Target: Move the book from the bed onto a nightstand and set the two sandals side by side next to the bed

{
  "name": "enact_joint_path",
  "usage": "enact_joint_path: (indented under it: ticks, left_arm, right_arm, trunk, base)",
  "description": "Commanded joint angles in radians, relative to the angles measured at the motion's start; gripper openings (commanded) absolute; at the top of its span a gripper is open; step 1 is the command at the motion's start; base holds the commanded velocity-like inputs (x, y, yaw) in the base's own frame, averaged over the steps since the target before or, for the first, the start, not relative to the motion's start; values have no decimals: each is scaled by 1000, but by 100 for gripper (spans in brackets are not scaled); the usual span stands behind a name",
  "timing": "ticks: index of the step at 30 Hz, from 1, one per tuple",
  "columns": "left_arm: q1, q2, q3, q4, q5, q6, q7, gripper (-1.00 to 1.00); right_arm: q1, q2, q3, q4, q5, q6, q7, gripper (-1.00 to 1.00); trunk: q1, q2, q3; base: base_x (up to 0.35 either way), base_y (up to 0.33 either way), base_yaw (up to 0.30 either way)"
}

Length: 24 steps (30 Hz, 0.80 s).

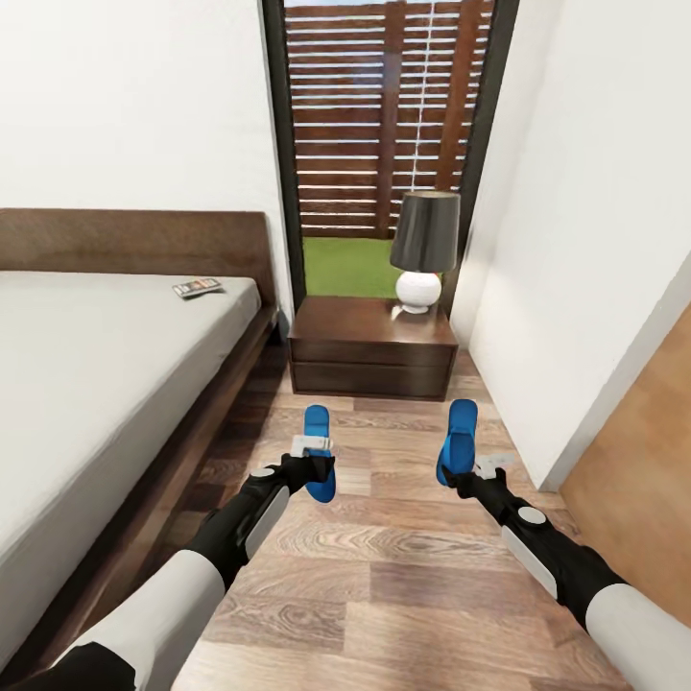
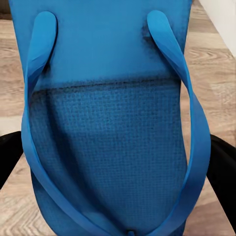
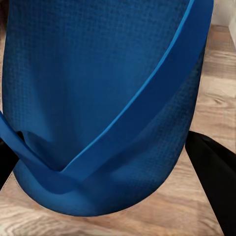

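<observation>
Two blue sandals are in your grip, one per arm, both carried above the wood-plank floor (image 1: 384, 576) in the aisle between the bed (image 1: 96, 384) and the white wall on your right. Your left end effector (image 1: 315, 459) is pinching the left sandal (image 1: 318, 451) across its middle, the sole pointing ahead toward the nightstand (image 1: 372, 350); in the left wrist view that sandal (image 2: 108, 128) shows its strap side, with the black fingers (image 2: 10, 157) pressed against both of its edges. Your right end effector (image 1: 467, 472) is clamped on the right sandal (image 1: 458, 440), which looks tilted more on edge than the other; in the right wrist view this sandal (image 3: 98, 98) has its strap running diagonally across it and a black finger (image 3: 216, 177) against its side. You hold the two sandals apart from each other, at about the same distance in front of you. The book (image 1: 198, 287) lies flat on the pale mattress, near the headboard and close to the bed's edge on the nightstand side. On the nightstand, a lamp (image 1: 423, 250) with a dark shade and a white round base stands toward the right rear corner, in front of the tall window.
</observation>
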Motion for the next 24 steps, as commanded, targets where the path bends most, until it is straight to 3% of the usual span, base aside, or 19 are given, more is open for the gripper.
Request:
enact_joint_path:
  ticks: [1,17,24]
  left_arm:
    - [-1,0,0,-1,5,5,-1,-100]
    - [-1,0,0,-1,5,5,-1,-100]
    - [0,0,0,-1,5,3,0,-100]
  right_arm:
    - [-1,-1,6,0,-11,-6,1,-100]
    - [-1,-1,7,0,-10,-6,1,-100]
    - [-1,-1,6,0,-11,-6,1,-100]
  trunk:
    - [0,0,-1]
    - [0,0,-7]
    - [0,0,-10]
  base:
    - [325,-92,178]
    - [290,-192,253]
    - [68,-53,260]
